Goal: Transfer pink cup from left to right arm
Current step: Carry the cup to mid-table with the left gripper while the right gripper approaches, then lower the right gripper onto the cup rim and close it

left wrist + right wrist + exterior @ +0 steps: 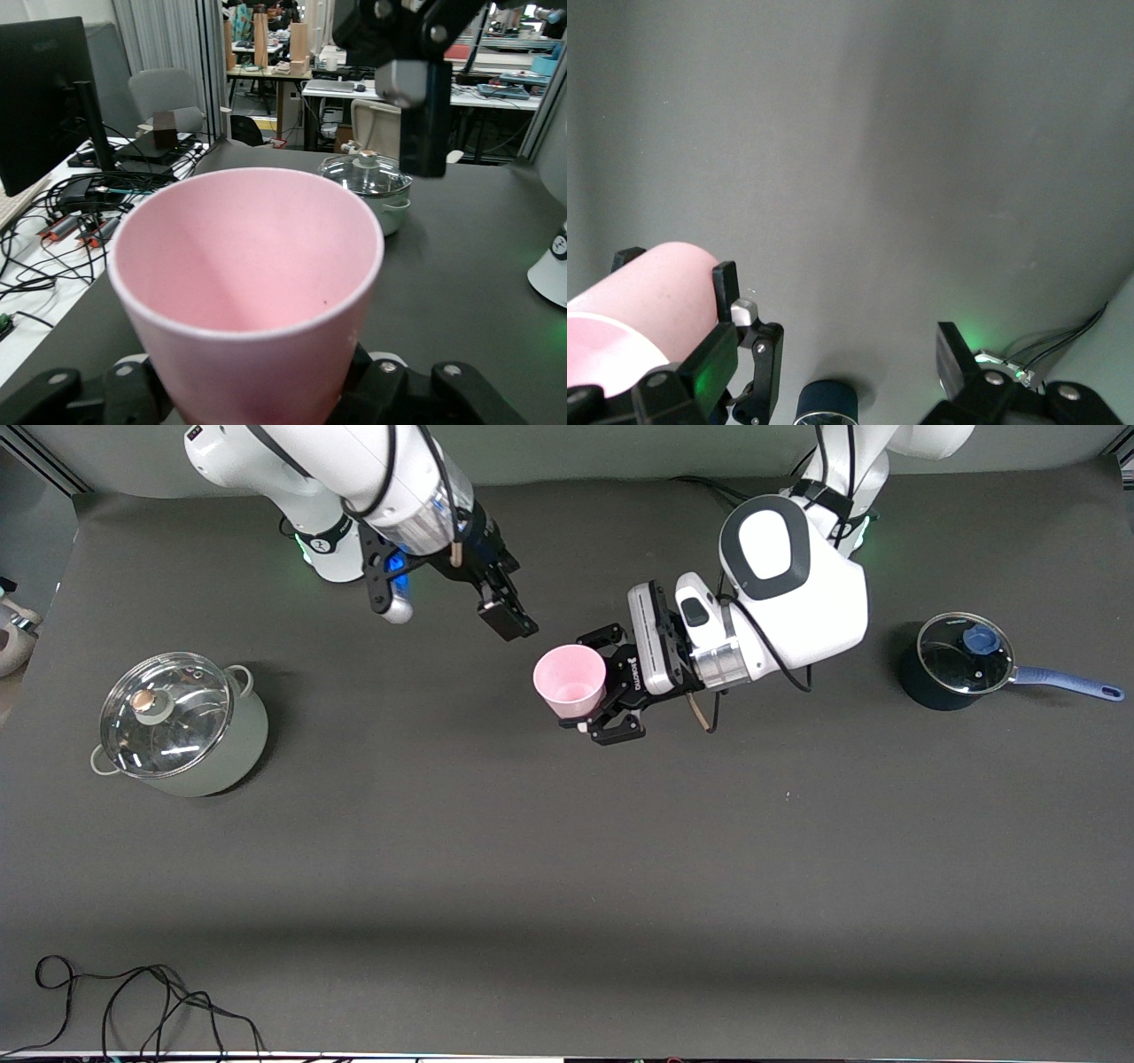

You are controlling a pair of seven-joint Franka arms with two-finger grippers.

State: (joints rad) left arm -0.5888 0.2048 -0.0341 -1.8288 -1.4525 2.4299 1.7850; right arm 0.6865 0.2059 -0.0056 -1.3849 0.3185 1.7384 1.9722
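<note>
A lidded pale-green pot and a dark saucepan stand well apart on the dark table. Above its middle, the left gripper clamps the pink cup; the right gripper, fingers wide, hangs just beside it.

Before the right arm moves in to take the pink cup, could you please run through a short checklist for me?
1. Left end effector shut on the pink cup: ok.
2. Cup upright, mouth up, above the table: ok.
3. Right end effector open: ok.
4. Right end effector lined up around the cup: not ok; it hangs beside the cup, toward the right arm's base.
5. Free cup wall above the left fingers for a second grip: ok.
6. Green pot and blue saucepan away from the handover: ok.
</note>
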